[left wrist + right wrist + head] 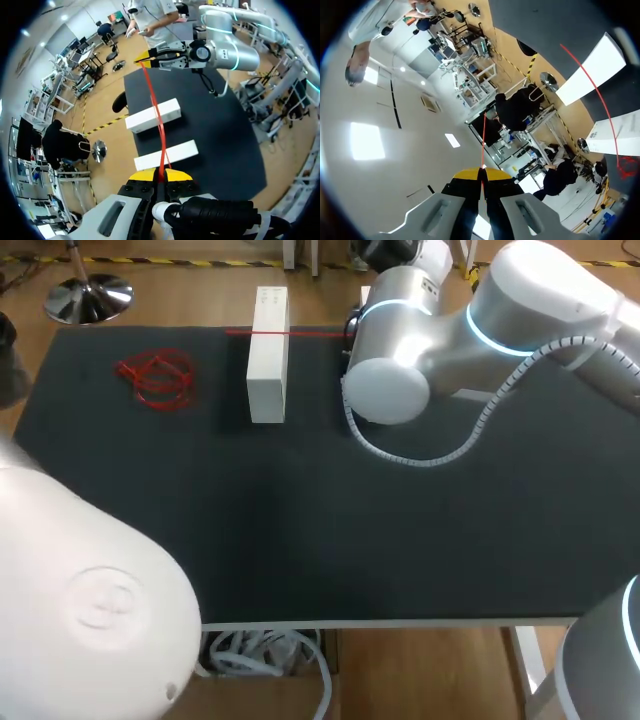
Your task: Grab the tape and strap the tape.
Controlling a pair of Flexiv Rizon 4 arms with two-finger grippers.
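Observation:
A thin red tape [156, 110] is stretched taut between my two grippers, passing over two white boxes on the black table. In the left wrist view my left gripper [160, 176] is shut on the near end, just short of the nearer box [166, 155]. Past the farther box [152, 115], my right gripper [145, 58] holds the other end above the table. The right wrist view shows my right gripper [481, 174] shut on the tape [483, 140]. In the head view the tape [285, 332] crosses one white box [267, 355]. My right arm [400, 350] hides its own fingers there.
A loose tangle of red tape [155, 377] lies at the table's far left, also seen as a red tangle [627, 167] beside a box [620, 132] in the right wrist view. My left arm's casing [90, 610] fills the near left corner.

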